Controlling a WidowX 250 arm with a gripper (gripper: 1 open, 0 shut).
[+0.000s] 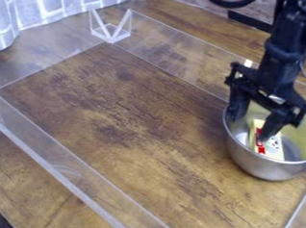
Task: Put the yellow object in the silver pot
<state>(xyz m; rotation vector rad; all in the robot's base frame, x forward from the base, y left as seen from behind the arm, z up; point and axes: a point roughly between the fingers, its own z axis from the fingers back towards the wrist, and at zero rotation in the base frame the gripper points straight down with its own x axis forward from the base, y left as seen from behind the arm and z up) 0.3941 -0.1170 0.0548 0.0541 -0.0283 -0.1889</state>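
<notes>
The silver pot (247, 163) stands at the right edge of the wooden table. On its bottom lies the yellow object (273, 141), red-and-white label up. My black gripper (264, 120) points straight down into the pot's left half, just above the block. Its fingers stand apart with nothing between them, and the left finger (238, 105) hangs by the pot's left rim. The gripper hides part of the block.
A low clear plastic wall (63, 164) borders the wooden table (130, 105) on the left and front. More clear panels run along the back and beside the pot. A small clear wire-like stand (111, 25) sits at the back, under white curtains (46, 4).
</notes>
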